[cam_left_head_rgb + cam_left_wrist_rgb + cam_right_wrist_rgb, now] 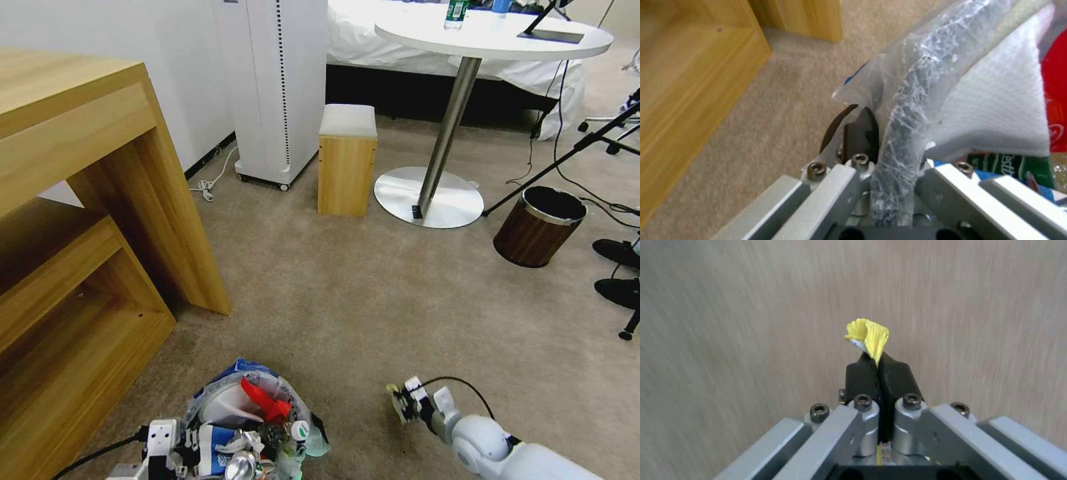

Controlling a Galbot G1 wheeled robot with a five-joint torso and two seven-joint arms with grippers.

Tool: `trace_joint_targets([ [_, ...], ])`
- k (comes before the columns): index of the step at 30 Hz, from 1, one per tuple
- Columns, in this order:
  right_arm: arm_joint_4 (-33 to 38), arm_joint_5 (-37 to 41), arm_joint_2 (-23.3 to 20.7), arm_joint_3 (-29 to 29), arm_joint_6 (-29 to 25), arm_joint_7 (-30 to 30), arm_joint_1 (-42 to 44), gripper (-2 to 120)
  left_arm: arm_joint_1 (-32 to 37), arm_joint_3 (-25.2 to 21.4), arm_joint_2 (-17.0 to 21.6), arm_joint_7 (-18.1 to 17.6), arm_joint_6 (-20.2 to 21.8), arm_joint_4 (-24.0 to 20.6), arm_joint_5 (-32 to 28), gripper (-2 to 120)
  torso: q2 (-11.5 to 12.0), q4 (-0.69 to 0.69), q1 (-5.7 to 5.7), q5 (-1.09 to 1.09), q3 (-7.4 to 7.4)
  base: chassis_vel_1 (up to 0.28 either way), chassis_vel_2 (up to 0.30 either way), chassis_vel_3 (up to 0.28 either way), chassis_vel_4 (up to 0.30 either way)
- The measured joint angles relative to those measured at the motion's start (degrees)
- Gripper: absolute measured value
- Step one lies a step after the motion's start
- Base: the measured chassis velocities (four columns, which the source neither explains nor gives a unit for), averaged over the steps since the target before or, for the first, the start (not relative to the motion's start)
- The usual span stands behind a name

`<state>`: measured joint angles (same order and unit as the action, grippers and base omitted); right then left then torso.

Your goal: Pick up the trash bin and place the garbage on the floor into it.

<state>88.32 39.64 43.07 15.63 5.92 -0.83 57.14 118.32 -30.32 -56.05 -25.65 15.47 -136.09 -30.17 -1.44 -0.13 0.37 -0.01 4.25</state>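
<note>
The trash bin [313, 430], lined with a crinkled clear bag, hangs low at the front left and is heaped with garbage: a red wrapper [265, 401], a white tissue [1000, 106], a green-labelled bottle [1011, 168] and a crushed can [240, 467]. My left gripper [179, 443] is shut on the bag-covered bin rim [902, 110]; one dark finger [860, 133] shows outside the rim, the other is hidden behind the bag. My right gripper [405, 399] hovers over bare carpet to the right of the bin, shut on a crumpled yellow scrap [869, 335].
A wooden desk [100, 200] stands at the left. Farther off are a small wooden stool [347, 160], a white tall appliance [277, 87], a round table's steel base [430, 197] and a brown wood-grain bin [540, 227]. Tripod legs, cables and black shoes [617, 253] crowd the right.
</note>
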Motion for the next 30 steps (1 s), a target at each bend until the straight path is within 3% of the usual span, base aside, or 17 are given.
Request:
trace_joint_targets([
  [3,5.12,2.44,-2.0,-2.44,-7.33,6.45,-2.15,0,-0.73,-0.09,0.41,-0.24,0.11,-0.11,-1.3,0,0.0,0.02,0.0,-0.01,0.0,0.0,0.0,0.0,0.0],
  [4,5.12,2.44,-2.0,-2.44,-7.33,6.45,-2.15,0,-0.73,-0.09,0.41,-0.24,0.11,-0.11,-1.3,0,0.0,0.02,0.0,-0.01,0.0,0.0,0.0,0.0,0.0],
  [6,10.25,7.51,-4.25,-3.73,-13.72,14.4,-5.58,0,-1.25,-0.43,1.58,-0.68,0.63,-0.07,-2.68,0,0.0,0.01,0.0,0.01,0.0,0.0,0.0,0.0,0.0],
  [8,11.04,8.45,-4.65,-3.73,-14.25,15.57,-6.31,0,-1.3,-0.49,1.77,-0.8,0.73,-0.07,-2.94,0,0.0,0.01,0.0,0.01,0.0,0.0,0.0,0.0,0.0],
  [10,16.64,15.56,-7.4,-1.46,-15.56,23.38,-13.96,0,-2.02,-0.97,3.64,-1.7,1.55,-0.07,-5.8,0,0.0,0.01,0.0,-0.02,0.0,0.0,0.0,0.0,0.0],
  [12,19.89,19.26,-8.14,2.36,-14.79,26.45,-19.96,0,-2.66,-1.16,5.07,-2.5,2.11,-0.13,-8.13,0,0.0,0.01,-0.01,-0.02,0.0,0.0,0.0,0.0,0.0],
  [16,22.36,21.65,-7.43,7.98,-13.68,25.83,-25.02,0,-3.54,-1.11,5.77,-3.39,2.99,-0.46,-10.75,0,0.0,0.02,-0.01,0.0,0.0,0.0,0.0,0.0,0.0],
  [19,25.32,24.76,-3.7,19.84,-11.07,21.62,-32.25,0,-4.44,-0.75,7.44,-4.39,3.83,-0.46,-12.69,0,0.0,0.02,0.0,0.01,0.0,0.0,0.0,0.0,0.0],
  [20,25.32,24.76,-3.7,19.84,-11.07,21.62,-32.25,0,-4.44,-0.75,7.44,-4.39,3.83,-0.46,-12.69,0,0.0,0.02,0.0,0.01,0.0,0.0,0.0,0.0,0.0],
  [23,24.86,25.38,-0.08,28.17,-10.16,19.67,-36.85,0,-4.56,-0.74,8.78,-4.96,4.23,-0.69,-13.98,0,0.0,0.02,-0.01,0.0,0.0,0.0,0.0,0.0,0.0],
  [30,22.85,27.25,7.03,40.1,-8.76,16.28,-44.21,0,-4.17,-1.4,10.69,-6.19,4.25,-1.26,-14.82,0,0.0,0.02,0.0,0.0,0.0,0.0,0.0,0.0,0.0],
])
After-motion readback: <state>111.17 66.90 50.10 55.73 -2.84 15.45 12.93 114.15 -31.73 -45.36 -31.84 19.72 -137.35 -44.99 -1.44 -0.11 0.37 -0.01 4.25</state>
